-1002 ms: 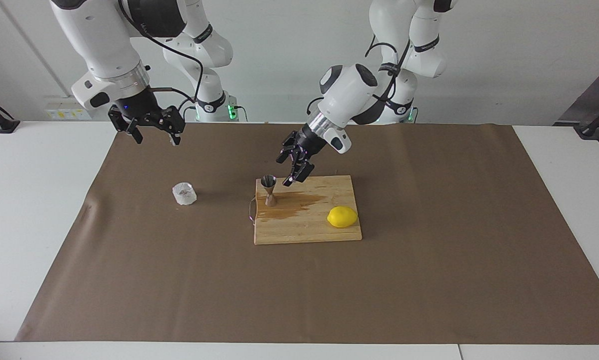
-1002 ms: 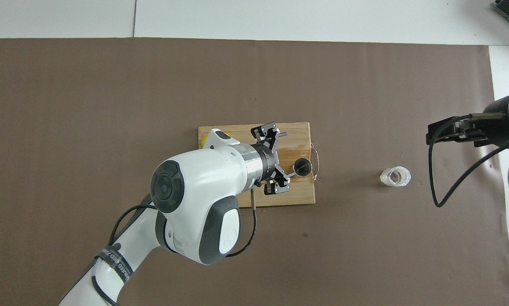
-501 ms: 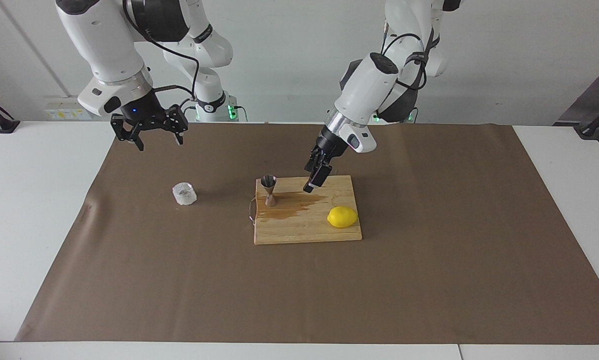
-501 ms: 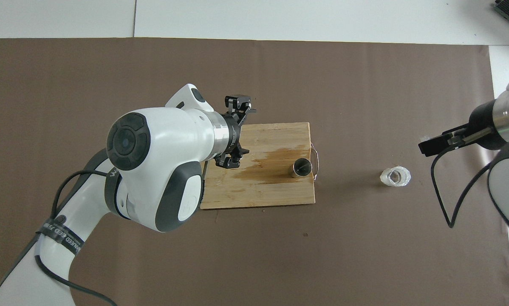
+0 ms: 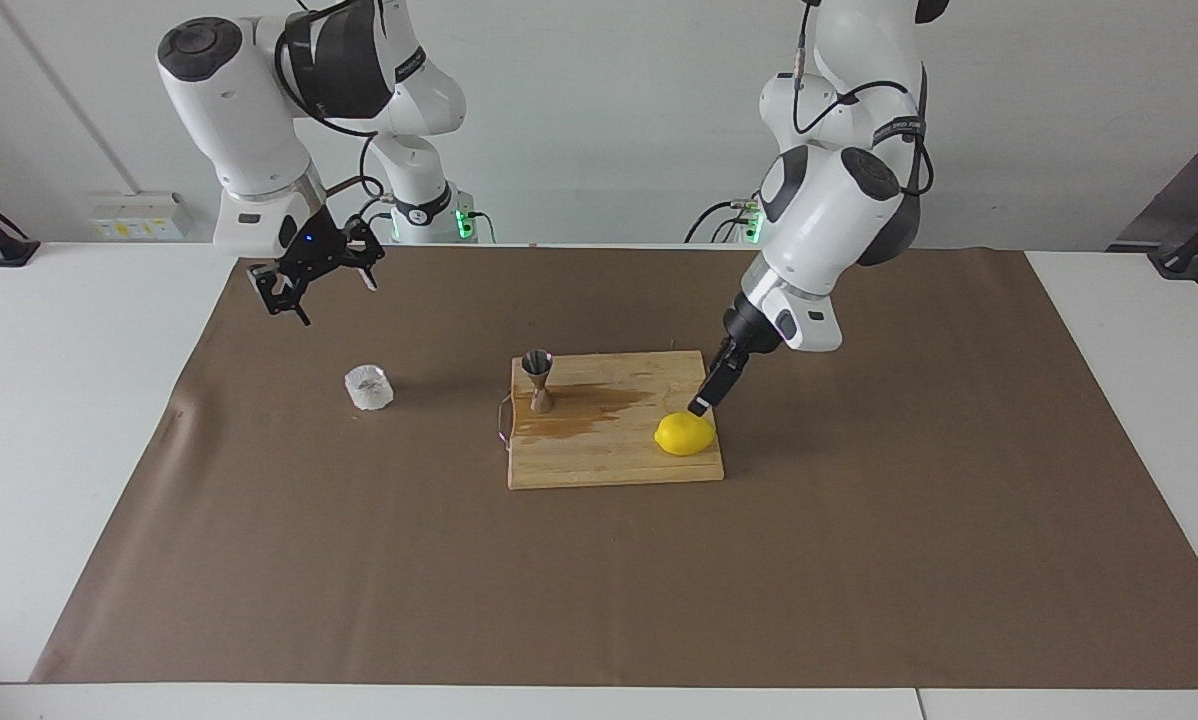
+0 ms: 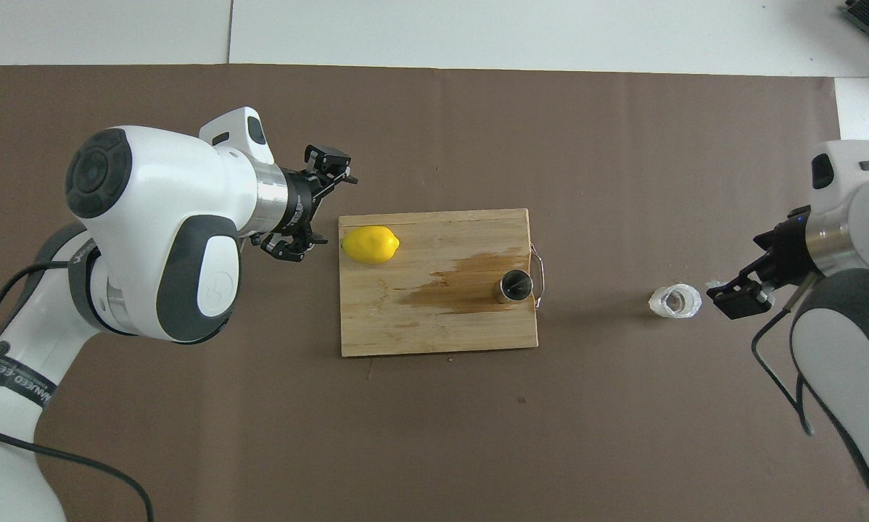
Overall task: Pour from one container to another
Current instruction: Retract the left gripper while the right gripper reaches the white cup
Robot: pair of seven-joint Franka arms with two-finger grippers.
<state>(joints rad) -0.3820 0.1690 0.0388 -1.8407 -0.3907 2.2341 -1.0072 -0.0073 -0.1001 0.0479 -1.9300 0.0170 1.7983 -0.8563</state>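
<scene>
- Your glass tumbler [image 5: 369,388] [image 6: 674,301] is standing upright on the brown paper [image 5: 599,560] [image 6: 434,435], toward the right arm's end of the table, well apart from the cutting board [image 5: 609,460] [image 6: 434,326].
- Your steel jigger [image 5: 537,380] [image 6: 515,286] is standing upright on the cutting board, at the board's edge that is facing the tumbler, next to the board's wire handle [image 5: 502,420] [image 6: 541,275].
- A brownish wet stain [image 5: 579,408] [image 6: 463,283] is spreading on the board from the foot of the jigger toward the lemon [image 5: 685,434] [image 6: 371,244].
- The lemon is lying at the board's end toward the left arm, well apart from the jigger.
- Your right gripper [image 5: 314,280] [image 6: 739,297] is hanging in the air above the paper, close to the tumbler but not touching it. Its fingers are standing apart and are holding nothing.
- Your left gripper [image 5: 711,388] [image 6: 311,206] is hanging well up in the air near the board's corner beside the lemon, with its tip just above the fruit in the facing view. In the overhead view its fingers are standing apart, with nothing between them.
- In the overhead view, the left gripper is off the board's edge, over the paper, just beside the lemon.
</scene>
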